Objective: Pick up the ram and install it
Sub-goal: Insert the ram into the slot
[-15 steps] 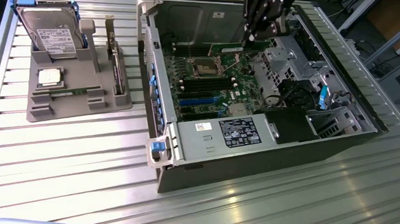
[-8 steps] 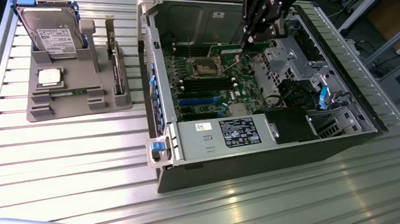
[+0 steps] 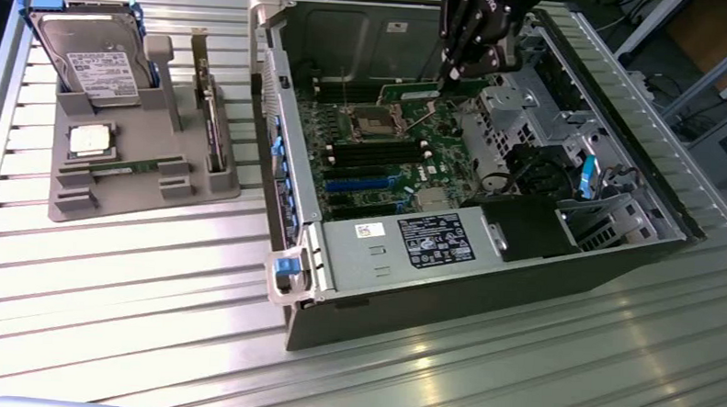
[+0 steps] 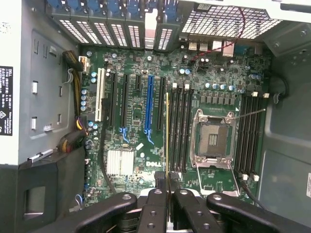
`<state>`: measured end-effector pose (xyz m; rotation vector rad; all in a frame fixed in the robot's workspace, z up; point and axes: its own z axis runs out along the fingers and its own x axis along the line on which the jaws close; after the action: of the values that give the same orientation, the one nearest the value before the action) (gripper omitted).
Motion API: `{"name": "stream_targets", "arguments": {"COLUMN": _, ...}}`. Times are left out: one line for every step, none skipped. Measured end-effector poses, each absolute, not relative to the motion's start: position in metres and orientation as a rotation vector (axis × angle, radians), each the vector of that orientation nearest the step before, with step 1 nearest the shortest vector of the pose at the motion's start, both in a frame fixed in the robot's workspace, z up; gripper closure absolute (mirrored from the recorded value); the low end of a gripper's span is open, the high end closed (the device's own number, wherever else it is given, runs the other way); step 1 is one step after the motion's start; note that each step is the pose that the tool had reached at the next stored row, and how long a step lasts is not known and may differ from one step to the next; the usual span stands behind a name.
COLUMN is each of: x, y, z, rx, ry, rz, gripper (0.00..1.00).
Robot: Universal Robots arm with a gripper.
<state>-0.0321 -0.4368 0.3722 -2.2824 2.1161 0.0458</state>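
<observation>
My gripper is shut on the ram, which I see edge-on as a thin yellowish line running out from between the fingers. In the exterior view the ram shows as a green strip under the gripper, inside the open computer case. The stick hangs above the motherboard, parallel to the black memory slots beside the CPU socket. It lines up with the outermost slot of that bank. Whether it touches the slot I cannot tell.
A grey holder tray on the slatted table at the exterior view's left carries a silver hard drive with blue rails, a dark expansion card, a CPU and a green stick. The power supply and drive cage crowd the case.
</observation>
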Motion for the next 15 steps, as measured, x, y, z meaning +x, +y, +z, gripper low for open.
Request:
{"name": "stream_targets", "arguments": {"x": -0.0321, "y": -0.4368, "z": 0.3717, "rx": -2.282, "ry": 2.116, "rz": 0.046, "gripper": 0.88}}
{"name": "stream_targets", "arguments": {"x": -0.0321, "y": -0.4368, "z": 0.3713, "rx": -2.282, "ry": 2.116, "rz": 0.046, "gripper": 0.88}}
{"name": "stream_targets", "arguments": {"x": -0.0321, "y": -0.4368, "z": 0.3707, "rx": -2.282, "ry": 2.116, "rz": 0.046, "gripper": 0.88}}
{"name": "stream_targets", "arguments": {"x": -0.0321, "y": -0.4368, "z": 0.3701, "rx": -2.282, "ry": 2.116, "rz": 0.046, "gripper": 0.88}}
{"name": "stream_targets", "arguments": {"x": -0.0321, "y": -0.4368, "z": 0.3693, "rx": -2.282, "ry": 2.116, "rz": 0.046, "gripper": 0.88}}
{"name": "stream_targets", "arguments": {"x": -0.0321, "y": -0.4368, "z": 0.3689, "rx": -2.283, "ry": 2.116, "rz": 0.046, "gripper": 0.88}}
{"name": "stream_targets", "arguments": {"x": -0.0321, "y": -0.4368, "z": 0.3684, "rx": -2.283, "ry": 2.116, "rz": 0.046, "gripper": 0.88}}
{"name": "stream_targets", "arguments": {"x": -0.0321, "y": -0.4368, "z": 0.3681, "rx": -2.282, "ry": 2.116, "rz": 0.046, "gripper": 0.88}}
{"name": "stream_targets", "arguments": {"x": -0.0321, "y": -0.4368, "z": 0.3678, "rx": -2.282, "ry": 2.116, "rz": 0.046, "gripper": 0.88}}
{"name": "stream_targets", "arguments": {"x": -0.0321, "y": -0.4368, "z": 0.3672, "rx": -2.282, "ry": 2.116, "rz": 0.046, "gripper": 0.88}}
{"name": "stream_targets", "arguments": {"x": -0.0321, "y": -0.4368, "z": 0.3667, "rx": -2.282, "ry": 2.116, "rz": 0.046, "gripper": 0.88}}
{"name": "stream_targets", "arguments": {"x": -0.0321, "y": -0.4368, "z": 0.3663, "rx": -2.282, "ry": 2.116, "rz": 0.046, "gripper": 0.88}}
{"name": "stream_targets", "arguments": {"x": -0.0321, "y": -0.4368, "z": 0.366, "rx": -2.282, "ry": 2.116, "rz": 0.046, "gripper": 0.88}}
{"name": "stream_targets", "arguments": {"x": -0.0321, "y": -0.4368, "z": 0.3653, "rx": -2.282, "ry": 2.116, "rz": 0.046, "gripper": 0.88}}
{"name": "stream_targets", "arguments": {"x": -0.0321, "y": -0.4368, "z": 0.3643, "rx": -2.282, "ry": 2.116, "rz": 0.046, "gripper": 0.88}}
